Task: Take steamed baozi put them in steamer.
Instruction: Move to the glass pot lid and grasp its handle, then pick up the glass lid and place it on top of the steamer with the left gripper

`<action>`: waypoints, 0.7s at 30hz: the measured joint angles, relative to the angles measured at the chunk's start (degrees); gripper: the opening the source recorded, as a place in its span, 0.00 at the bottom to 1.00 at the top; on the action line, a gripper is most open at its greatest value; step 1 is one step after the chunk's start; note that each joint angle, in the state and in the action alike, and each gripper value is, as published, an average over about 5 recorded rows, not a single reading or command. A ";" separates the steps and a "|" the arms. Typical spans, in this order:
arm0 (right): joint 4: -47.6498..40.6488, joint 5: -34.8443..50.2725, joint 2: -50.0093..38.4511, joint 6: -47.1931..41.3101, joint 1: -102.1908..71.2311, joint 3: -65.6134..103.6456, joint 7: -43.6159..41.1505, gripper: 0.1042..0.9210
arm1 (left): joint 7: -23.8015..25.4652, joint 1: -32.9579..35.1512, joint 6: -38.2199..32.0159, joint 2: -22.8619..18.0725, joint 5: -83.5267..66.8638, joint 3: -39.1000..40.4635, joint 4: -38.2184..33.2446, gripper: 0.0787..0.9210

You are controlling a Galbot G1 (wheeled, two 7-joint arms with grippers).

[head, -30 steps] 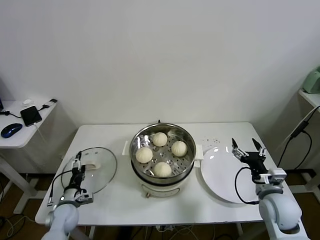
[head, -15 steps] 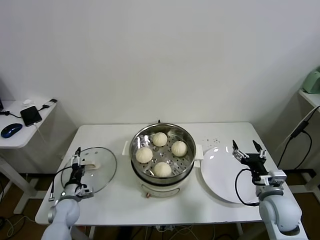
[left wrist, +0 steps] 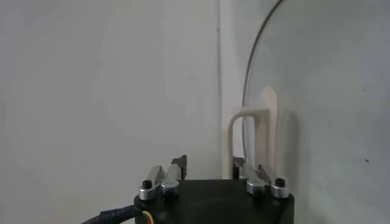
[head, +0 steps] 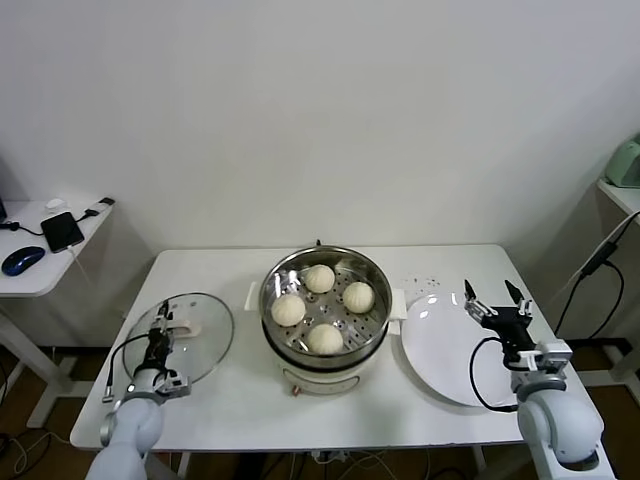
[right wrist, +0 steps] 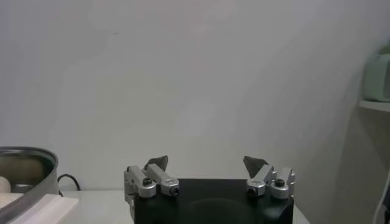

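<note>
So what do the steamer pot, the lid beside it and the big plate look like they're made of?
Steamer: polished stainless steel by its mirror-like wall, on a white base, probably plastic.
Lid: clear glass, since the table shows through, with a cream handle.
Plate: glossy white, likely ceramic or melamine.

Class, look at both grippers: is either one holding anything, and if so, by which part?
Nothing is held. The right gripper is open and empty above the flat white plate; the left gripper, also open, sits by the round glass lid.

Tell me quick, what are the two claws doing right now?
Left gripper: open, empty, by the glass lid.
Right gripper: open, empty, over the white plate.
</note>
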 measured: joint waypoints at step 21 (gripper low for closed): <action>-0.34 -0.40 0.71 -0.24 1.35 -0.36 0.00 0.88 | 7.98 6.51 13.71 -1.56 -4.61 -0.27 -15.21 0.09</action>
